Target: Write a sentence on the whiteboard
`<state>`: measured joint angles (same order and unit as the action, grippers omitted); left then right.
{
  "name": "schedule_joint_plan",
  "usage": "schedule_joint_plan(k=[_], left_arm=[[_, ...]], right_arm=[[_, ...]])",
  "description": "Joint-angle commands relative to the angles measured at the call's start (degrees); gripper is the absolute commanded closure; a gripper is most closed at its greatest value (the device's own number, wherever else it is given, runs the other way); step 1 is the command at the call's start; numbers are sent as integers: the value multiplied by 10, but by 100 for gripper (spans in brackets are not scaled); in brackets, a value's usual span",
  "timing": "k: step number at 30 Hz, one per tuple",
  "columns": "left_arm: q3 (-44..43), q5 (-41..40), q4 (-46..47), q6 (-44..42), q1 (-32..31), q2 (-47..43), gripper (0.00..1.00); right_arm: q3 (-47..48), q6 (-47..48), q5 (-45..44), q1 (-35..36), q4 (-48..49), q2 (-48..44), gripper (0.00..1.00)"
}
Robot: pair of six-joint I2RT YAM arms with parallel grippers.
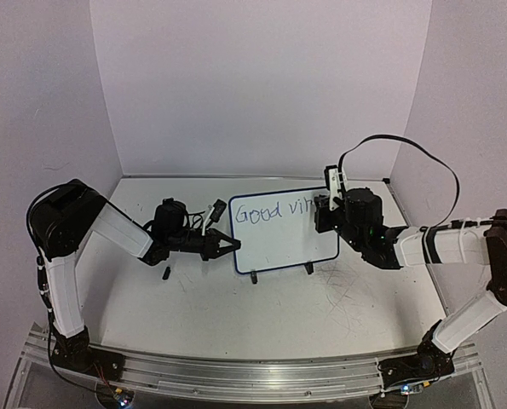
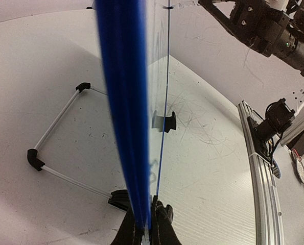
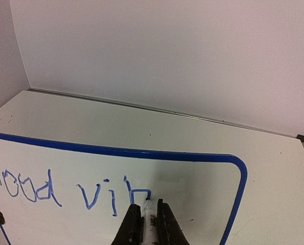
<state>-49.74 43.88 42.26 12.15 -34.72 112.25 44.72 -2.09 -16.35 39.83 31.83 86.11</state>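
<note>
- Blue-framed and upright on its 2 black feet (image 1: 254, 277), the whiteboard (image 1: 283, 247) stands around the middle of the table (image 1: 193, 315), its face toward the near edge.
- The sentence (image 3: 65, 191) runs along the board's top edge and reads "Good vib". A short stretch of bare board lies between the "b" and the right side of the frame (image 3: 238, 194), so the task looks partly done.
- The left gripper (image 2: 146, 224) is clamped on the board's left edge, 1 finger on each face of the frame.
- The right gripper (image 3: 148, 209) is closed on a marker (image 3: 149, 227), whose tip touches the board at the right side of the unfinished "b".
- Too hard a push from the marker could tip the board backward or skid its feet, since only 1 edge is held. The stroke would then skip or smear.
- Carrying on rightward could run the tip onto the frame or off the right edge. The remaining letters likely need tight spacing or a new line.
- The right wrist hangs close over fresh ink, so a low pass leftward could smudge "Good".
- A marker slipping in the jaws would lift the tip and leave gaps.
</note>
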Motion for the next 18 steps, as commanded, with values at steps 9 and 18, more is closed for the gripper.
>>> schedule_joint_plan(k=[9,18], left_arm=[[-6,-52,-21,-35,6,-12,100],[-6,-53,-22,-36,6,-12,100]], right_arm=[[-2,-25,34,2,-7,2,100],[10,-26,44,5,6,7,100]])
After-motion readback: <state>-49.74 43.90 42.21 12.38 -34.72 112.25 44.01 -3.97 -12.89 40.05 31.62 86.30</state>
